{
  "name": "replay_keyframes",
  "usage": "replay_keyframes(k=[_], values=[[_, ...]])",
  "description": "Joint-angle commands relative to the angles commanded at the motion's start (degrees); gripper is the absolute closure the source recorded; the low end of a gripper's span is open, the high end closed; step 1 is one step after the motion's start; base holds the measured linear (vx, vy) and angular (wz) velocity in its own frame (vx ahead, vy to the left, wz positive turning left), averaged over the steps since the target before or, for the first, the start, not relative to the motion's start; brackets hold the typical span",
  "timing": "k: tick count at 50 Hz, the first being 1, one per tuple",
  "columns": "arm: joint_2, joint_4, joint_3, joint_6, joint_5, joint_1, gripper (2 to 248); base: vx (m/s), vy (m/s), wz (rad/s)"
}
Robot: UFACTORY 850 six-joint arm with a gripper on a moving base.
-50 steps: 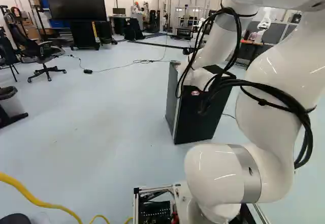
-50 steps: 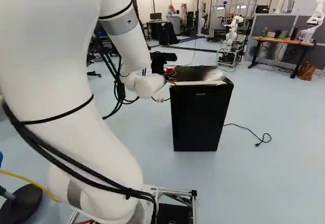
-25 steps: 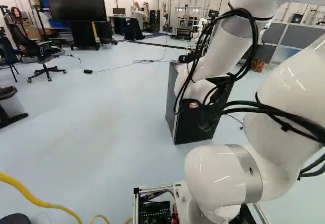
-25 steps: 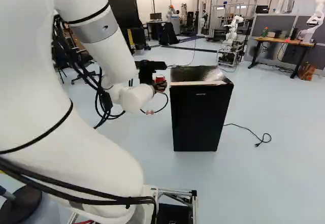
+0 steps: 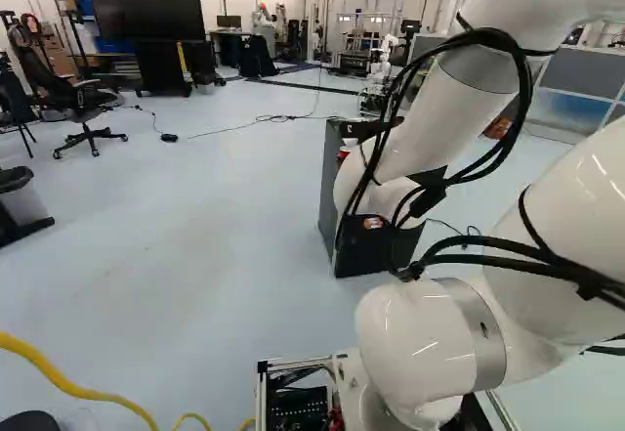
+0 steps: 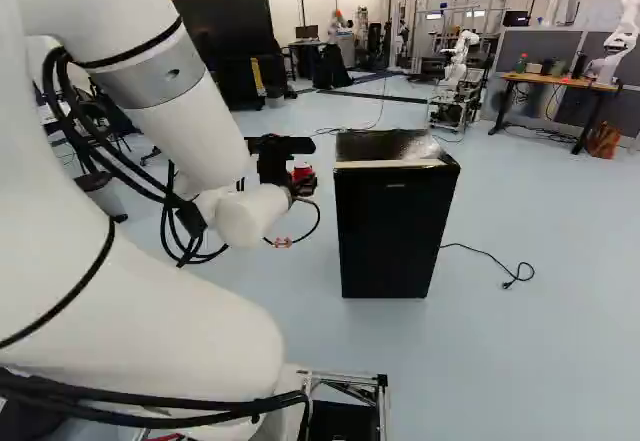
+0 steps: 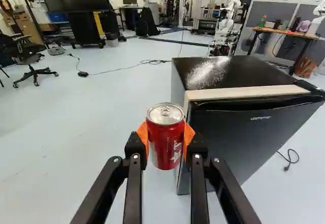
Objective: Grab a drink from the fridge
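Observation:
In the right base view my gripper [image 6: 300,186] is left of the black fridge [image 6: 390,231], with a red can [image 6: 301,173] at its fingers. The wrist view shows the gripper [image 7: 165,138] shut on the upright red can [image 7: 166,150], an orange pad on either side. The can's silver top faces the camera. Beside the can stands the fridge [image 7: 249,137], its door against the body as far as I can see; its inside is hidden. The arm covers part of the fridge in the left base view.
A power cord [image 6: 505,271] lies on the floor by the fridge. Farther off are an office chair [image 5: 83,108], a large screen [image 5: 145,6], a wooden table [image 6: 560,81] and another robot [image 6: 458,61]. A yellow cable [image 5: 73,387] lies near the base.
In the right base view my arm has drawn the held can left and down, away from the fridge top. The fridge and the base have stayed put.

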Motion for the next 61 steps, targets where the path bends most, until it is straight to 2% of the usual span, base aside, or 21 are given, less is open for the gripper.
replay_keyframes(k=[26,61], values=[[3.1,-0.2,3.8,0.0,-0.3,1.3,162,0.000,0.000,0.000],[3.4,-0.2,4.1,0.0,-0.3,1.4,162,0.000,0.000,0.000]])
